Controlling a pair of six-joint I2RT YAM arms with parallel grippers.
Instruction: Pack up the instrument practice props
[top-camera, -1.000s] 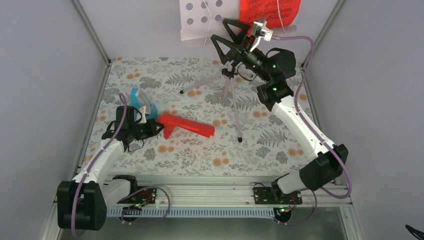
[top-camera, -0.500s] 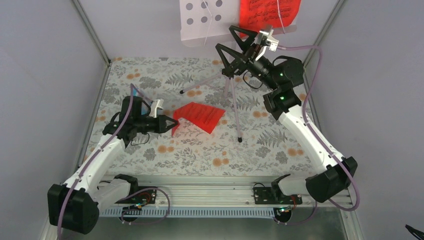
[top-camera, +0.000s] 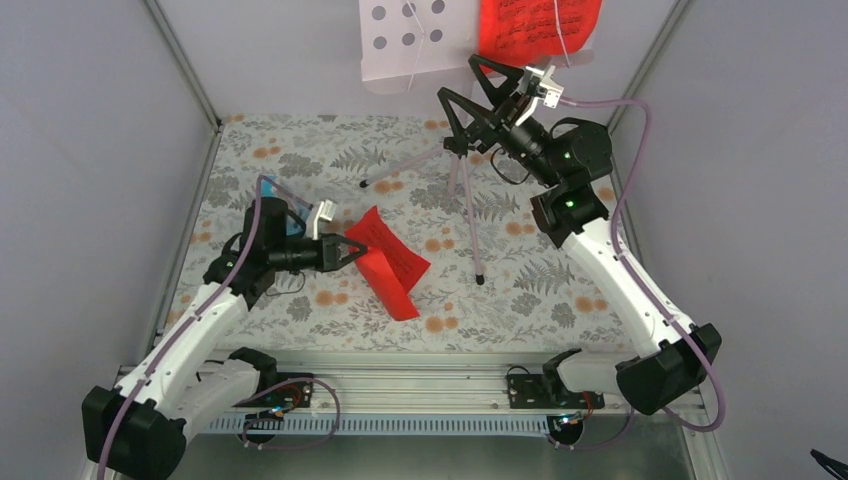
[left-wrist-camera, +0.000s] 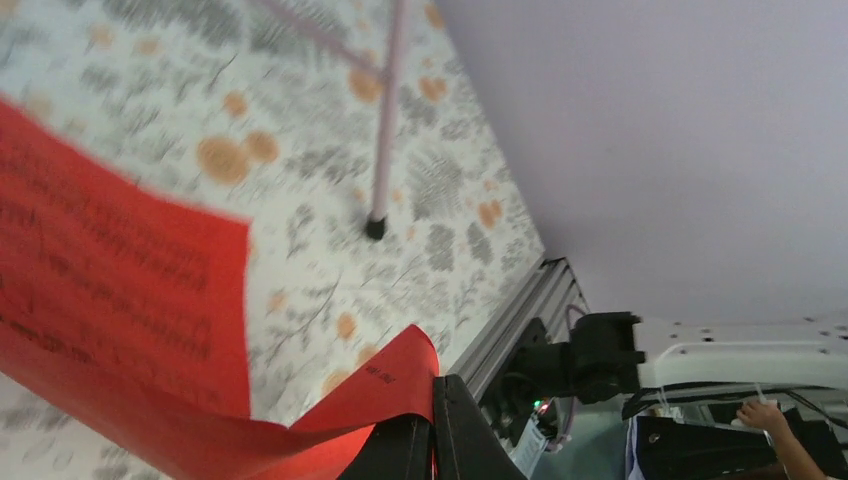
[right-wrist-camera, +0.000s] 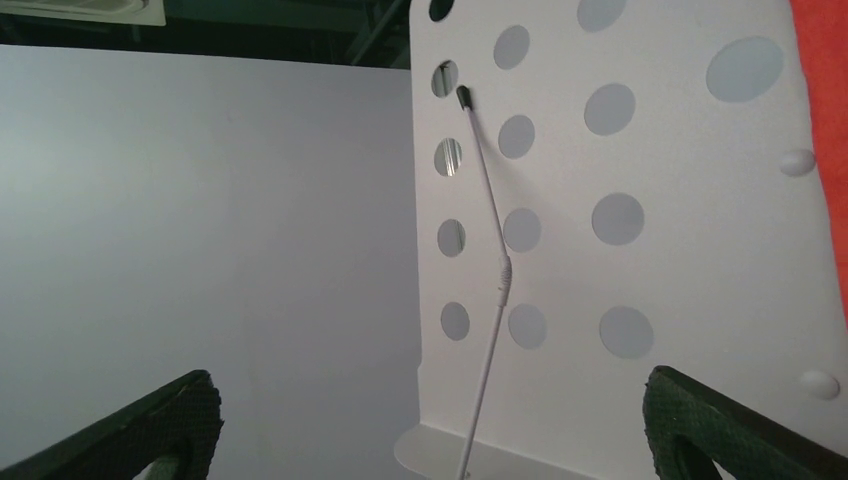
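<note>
Now the left gripper has swung the red sheet nearer.

1. Sheet-music page on the table: thin red paper, matt, black print, bent and curling along one edge.
2. Music stand desk: pale lilac plastic by the look, smooth, faint sheen, punched with round holes.
3. Stand leg: slim smooth tube with a dark cap at the tip.
4. Table covering: matt floral print; cloth or paper cannot be told.
5. Right hand: fingers black, matt, rough stippled facing.
6. Arm shells: white glossy plastic; joints matt black.
7. Rail: bare brushed metal.
</note>
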